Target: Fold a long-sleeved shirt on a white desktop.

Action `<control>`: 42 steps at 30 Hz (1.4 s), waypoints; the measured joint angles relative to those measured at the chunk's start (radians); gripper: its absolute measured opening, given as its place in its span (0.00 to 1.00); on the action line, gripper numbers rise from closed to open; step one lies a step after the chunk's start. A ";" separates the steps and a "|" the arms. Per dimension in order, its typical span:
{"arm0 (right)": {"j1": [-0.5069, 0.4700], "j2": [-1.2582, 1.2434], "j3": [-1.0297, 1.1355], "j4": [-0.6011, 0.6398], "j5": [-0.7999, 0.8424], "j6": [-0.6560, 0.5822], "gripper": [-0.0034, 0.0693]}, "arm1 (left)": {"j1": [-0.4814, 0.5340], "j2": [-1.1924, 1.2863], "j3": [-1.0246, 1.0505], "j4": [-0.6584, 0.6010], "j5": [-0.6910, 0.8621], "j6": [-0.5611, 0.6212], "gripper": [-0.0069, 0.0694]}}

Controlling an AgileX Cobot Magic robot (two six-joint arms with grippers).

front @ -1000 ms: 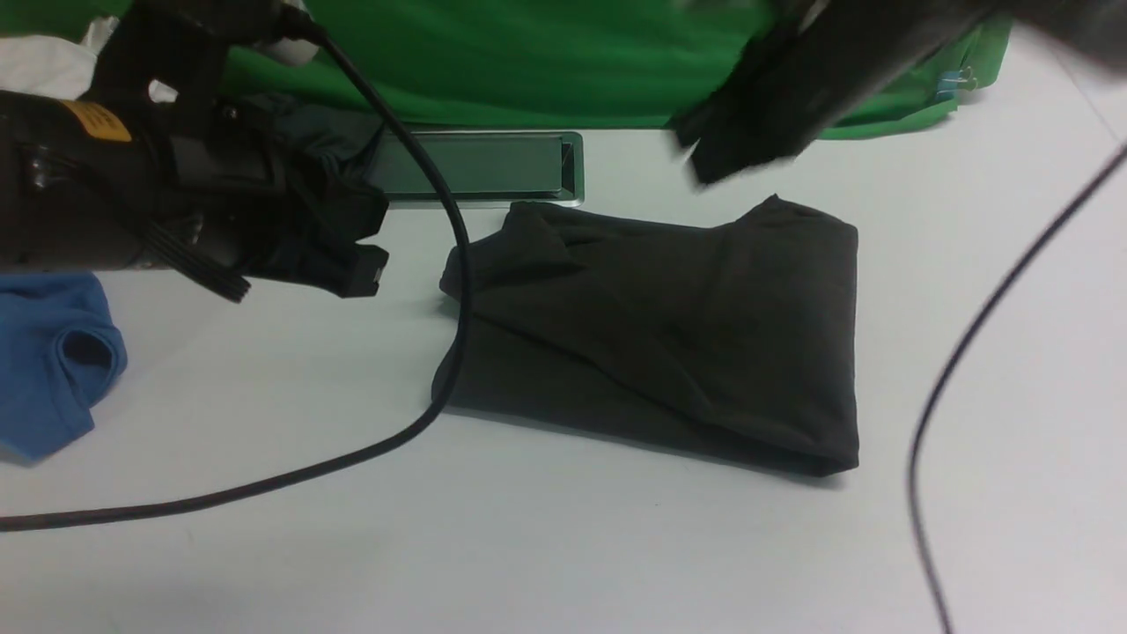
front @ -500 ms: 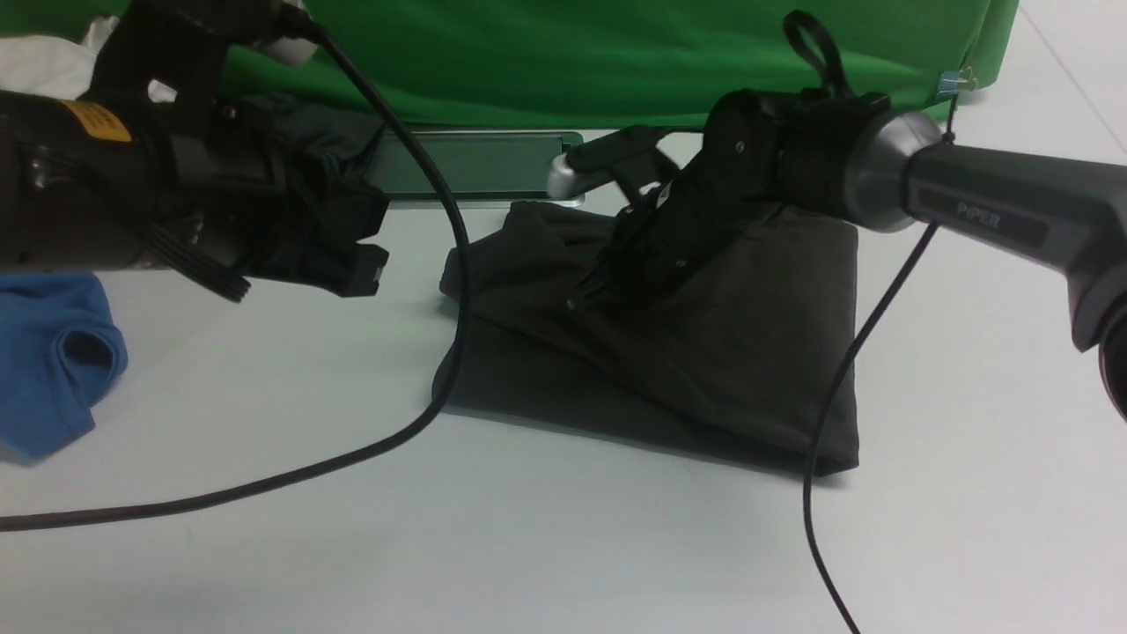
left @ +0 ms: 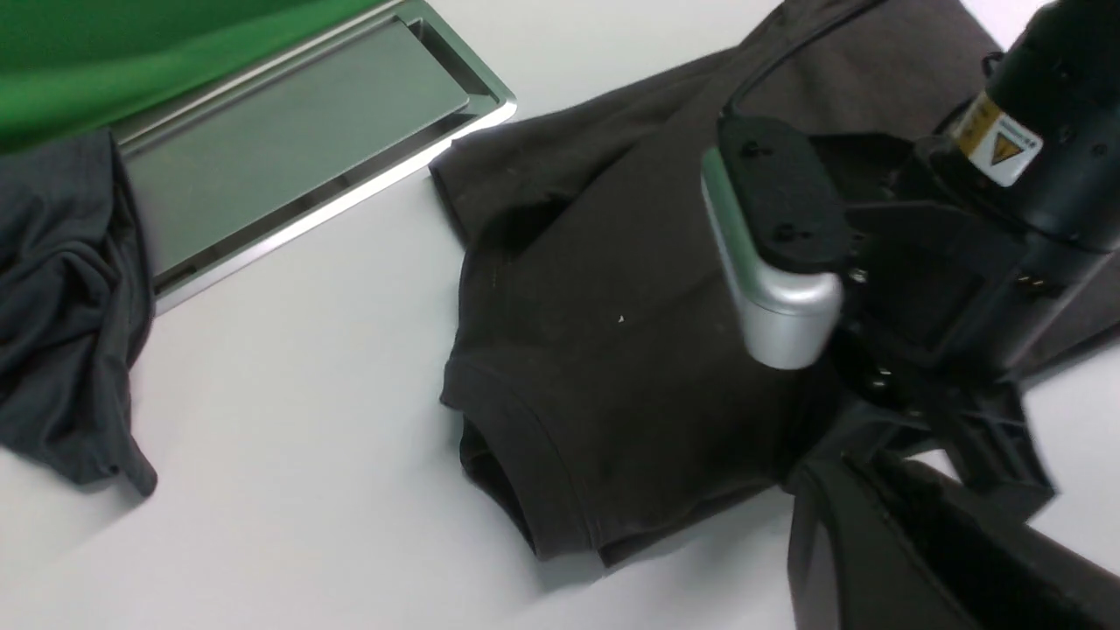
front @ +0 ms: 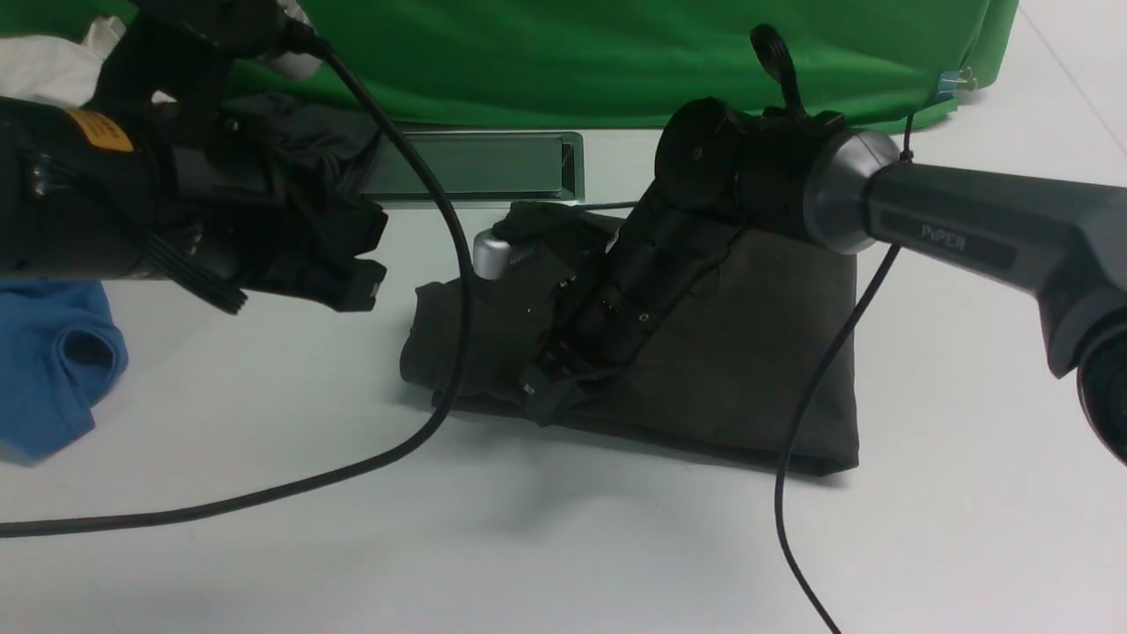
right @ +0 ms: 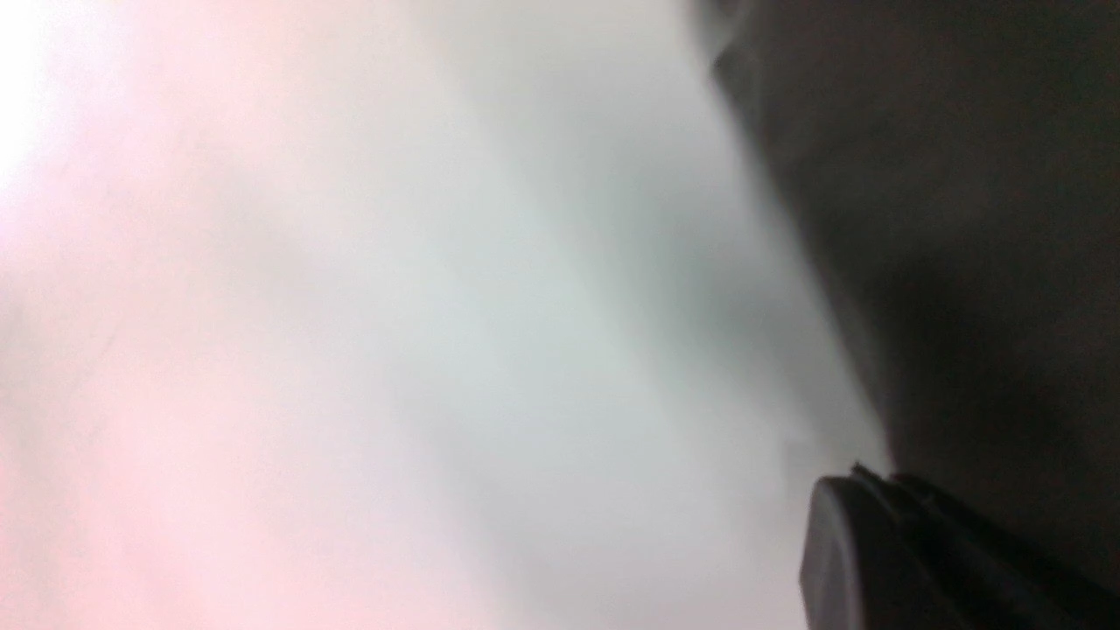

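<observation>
A broad white desktop (front: 264,563) holds the folded dark brown-black long-sleeved shirt (front: 748,370) at centre. The right gripper (front: 541,401), jaws pressed together, rests on it; the left gripper (front: 357,282), likewise closed, hovers nearby.

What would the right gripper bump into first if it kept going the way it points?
Probably the white desktop: the right gripper slants down at the shirt's near edge, though depth is hard to judge.
</observation>
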 joint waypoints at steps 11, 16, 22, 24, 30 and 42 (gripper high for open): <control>-0.155 -0.299 0.102 -0.359 -0.054 0.351 0.09 | 0.000 0.020 0.084 -0.053 -0.088 0.017 0.11; -0.282 -0.316 0.234 -0.466 -0.192 0.490 0.09 | 0.000 0.130 0.079 -0.107 -0.157 0.033 0.11; -0.385 -0.198 0.267 -0.477 -0.329 0.510 0.09 | 0.000 0.415 -0.077 -0.166 -0.183 0.104 0.11; -0.387 -0.167 0.267 -0.472 -0.355 0.503 0.10 | 0.000 0.507 -0.120 -0.157 -0.165 0.106 0.11; -0.387 -0.123 0.267 -0.462 -0.416 0.479 0.10 | 0.000 0.711 -0.163 0.042 -0.132 -0.028 0.11; -0.384 0.002 0.064 -0.434 -0.430 0.410 0.10 | 0.000 0.676 -0.170 0.191 -0.067 -0.162 0.11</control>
